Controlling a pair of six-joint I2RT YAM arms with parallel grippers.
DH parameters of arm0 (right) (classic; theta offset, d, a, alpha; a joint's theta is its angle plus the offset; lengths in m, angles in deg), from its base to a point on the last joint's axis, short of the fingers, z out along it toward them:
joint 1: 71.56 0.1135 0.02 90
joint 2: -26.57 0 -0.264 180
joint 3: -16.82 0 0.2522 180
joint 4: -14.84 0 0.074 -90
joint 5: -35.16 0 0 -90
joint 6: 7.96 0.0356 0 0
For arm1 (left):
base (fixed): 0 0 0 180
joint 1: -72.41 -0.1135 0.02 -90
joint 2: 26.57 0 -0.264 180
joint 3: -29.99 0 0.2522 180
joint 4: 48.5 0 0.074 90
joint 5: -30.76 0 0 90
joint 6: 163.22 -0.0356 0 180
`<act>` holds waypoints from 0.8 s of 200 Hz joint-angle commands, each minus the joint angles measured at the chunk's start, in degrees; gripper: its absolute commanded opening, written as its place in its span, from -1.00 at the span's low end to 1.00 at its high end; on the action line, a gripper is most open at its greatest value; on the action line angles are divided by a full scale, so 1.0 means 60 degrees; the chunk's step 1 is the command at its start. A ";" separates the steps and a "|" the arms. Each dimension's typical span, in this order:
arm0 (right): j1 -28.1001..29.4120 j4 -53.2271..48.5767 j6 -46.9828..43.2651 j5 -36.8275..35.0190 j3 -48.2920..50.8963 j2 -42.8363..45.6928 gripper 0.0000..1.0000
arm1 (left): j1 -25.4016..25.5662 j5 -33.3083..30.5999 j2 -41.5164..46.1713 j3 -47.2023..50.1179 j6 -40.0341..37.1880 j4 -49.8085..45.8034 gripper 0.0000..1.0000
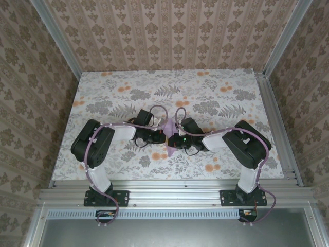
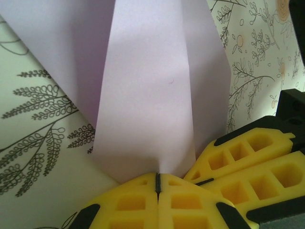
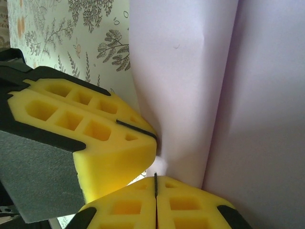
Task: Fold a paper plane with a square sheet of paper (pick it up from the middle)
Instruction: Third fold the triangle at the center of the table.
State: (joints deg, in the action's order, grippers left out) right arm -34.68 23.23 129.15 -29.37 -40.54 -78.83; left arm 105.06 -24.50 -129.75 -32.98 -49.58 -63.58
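Observation:
The lavender sheet of paper [image 1: 168, 126] is folded into a narrow pointed plane shape and is held up at the middle of the table between both grippers. My left gripper [image 1: 161, 135] is shut on its edge, and the left wrist view shows the creased panels [image 2: 147, 86] rising from the closed yellow jaws [image 2: 158, 177]. My right gripper [image 1: 175, 140] is starting to open on the same paper [image 3: 190, 71] right beside it, its jaws [image 3: 155, 178] slightly apart. The tips of the two grippers almost touch. The left gripper's fingers [image 3: 95, 129] show in the right wrist view, and the right gripper's fingers [image 2: 248, 152] in the left one.
The floral tablecloth [image 1: 216, 98] covers the table. Patterned walls and aluminium frame rails [image 1: 277, 123] enclose it on three sides. Both arms bend inward from their bases at the near edge, with cables looping over the wrists.

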 commanded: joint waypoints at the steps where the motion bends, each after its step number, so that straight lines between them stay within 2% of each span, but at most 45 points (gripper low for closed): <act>1: -0.0054 -0.0219 -0.0030 0.0105 0.0256 0.0090 -0.78 | 0.0038 -0.0323 -0.0371 -0.0096 -0.0434 -0.0508 -1.00; 70: -0.0039 -0.0258 0.0230 0.0131 0.0950 0.1111 -0.77 | 0.0038 -0.0343 -0.0470 -0.0088 -0.0578 -0.0657 -1.00; 160: 0.0119 0.0166 0.0562 0.0675 0.0733 0.0492 -0.77 | 0.0038 -0.0298 -0.0602 -0.0059 -0.0600 -0.0658 -1.00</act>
State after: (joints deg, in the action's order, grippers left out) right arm -34.55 22.97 131.73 -27.34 -35.45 -73.96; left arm 105.06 -23.84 -130.49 -33.57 -51.44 -63.80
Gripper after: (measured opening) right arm 0.114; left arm 0.047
